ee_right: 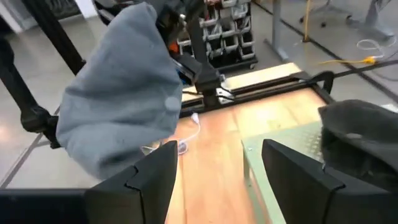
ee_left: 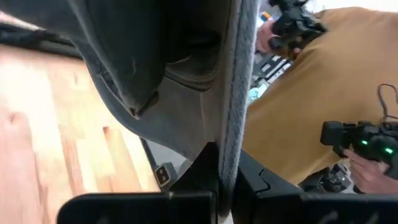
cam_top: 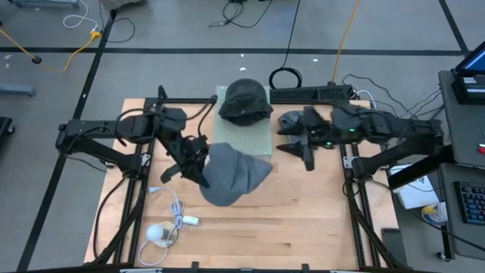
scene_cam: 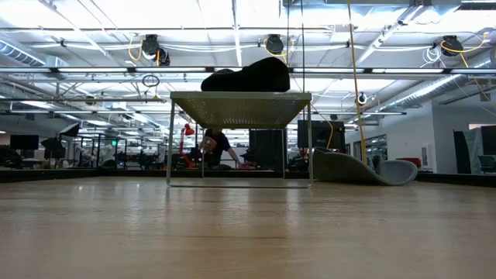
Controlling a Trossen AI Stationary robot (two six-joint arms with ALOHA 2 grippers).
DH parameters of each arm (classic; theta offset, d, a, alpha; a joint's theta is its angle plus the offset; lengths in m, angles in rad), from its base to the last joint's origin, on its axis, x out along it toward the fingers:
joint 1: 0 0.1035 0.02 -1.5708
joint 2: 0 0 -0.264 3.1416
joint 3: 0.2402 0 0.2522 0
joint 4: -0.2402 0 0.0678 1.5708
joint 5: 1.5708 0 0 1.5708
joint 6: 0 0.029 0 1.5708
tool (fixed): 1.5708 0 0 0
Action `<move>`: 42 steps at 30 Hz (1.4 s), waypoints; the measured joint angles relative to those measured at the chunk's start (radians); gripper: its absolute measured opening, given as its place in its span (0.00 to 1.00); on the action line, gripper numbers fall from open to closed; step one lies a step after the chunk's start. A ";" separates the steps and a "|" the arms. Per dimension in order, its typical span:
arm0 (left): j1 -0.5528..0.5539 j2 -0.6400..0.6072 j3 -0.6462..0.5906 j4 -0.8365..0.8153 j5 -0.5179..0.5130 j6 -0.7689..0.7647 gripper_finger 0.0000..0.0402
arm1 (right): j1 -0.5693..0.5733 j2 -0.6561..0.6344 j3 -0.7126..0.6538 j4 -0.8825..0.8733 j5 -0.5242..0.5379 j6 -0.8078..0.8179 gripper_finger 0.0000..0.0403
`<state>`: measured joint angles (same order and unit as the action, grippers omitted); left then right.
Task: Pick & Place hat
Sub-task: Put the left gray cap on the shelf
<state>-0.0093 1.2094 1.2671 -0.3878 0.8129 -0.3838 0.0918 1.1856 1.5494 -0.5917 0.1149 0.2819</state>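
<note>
Your left gripper (cam_top: 198, 161) is clamped on the brim edge of the grey hat (cam_top: 233, 173), and the left wrist view shows the brim (ee_left: 231, 112) pinched thin between the two fingers. The hat hangs lifted off the wooden table (cam_top: 303, 220), just in front of the pale green perforated stand (cam_top: 254, 136), with its crown sagging away from the grip. Judge it as light and soft: the cloth slumps under its own weight, so expect it to swing and fold when you move, and only the brim looks stiff enough to hold a pinch. A grip on the brim's edge looks the surest; the crown would likely bunch or slip. A second hat, the black cap (cam_top: 244, 100), already sits on the far end of the stand, so the free part is the near end, and you have to clear the stand's edge without dragging the loose crown across it. Your right gripper (cam_top: 303, 140) hovers beside the stand with its fingers partly open and nothing between them, well placed to steady the dangling cloth if it catches.
</note>
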 joint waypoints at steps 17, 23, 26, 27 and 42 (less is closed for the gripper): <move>-0.130 0.014 0.000 -0.163 -0.281 -0.009 0.02 | -0.150 0.272 0.000 0.250 -0.517 0.093 0.57; -0.154 0.015 0.000 -0.171 -0.309 -0.023 0.02 | -0.150 0.340 0.002 0.296 -0.601 0.106 0.57; -0.164 0.015 0.000 -0.172 -0.317 -0.041 0.02 | -0.150 0.353 0.002 0.303 -0.651 0.110 0.57; -0.169 0.015 0.000 -0.172 -0.317 -0.043 0.02 | -0.150 0.353 0.002 0.300 -0.665 0.110 0.57; -0.179 0.015 0.000 -0.192 -0.324 -0.034 0.02 | -0.151 0.378 0.002 0.268 -0.574 0.085 0.57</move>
<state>-0.1879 1.2240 1.2671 -0.5800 0.4889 -0.4179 -0.0589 1.5635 1.5517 -0.3233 -0.4593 0.3669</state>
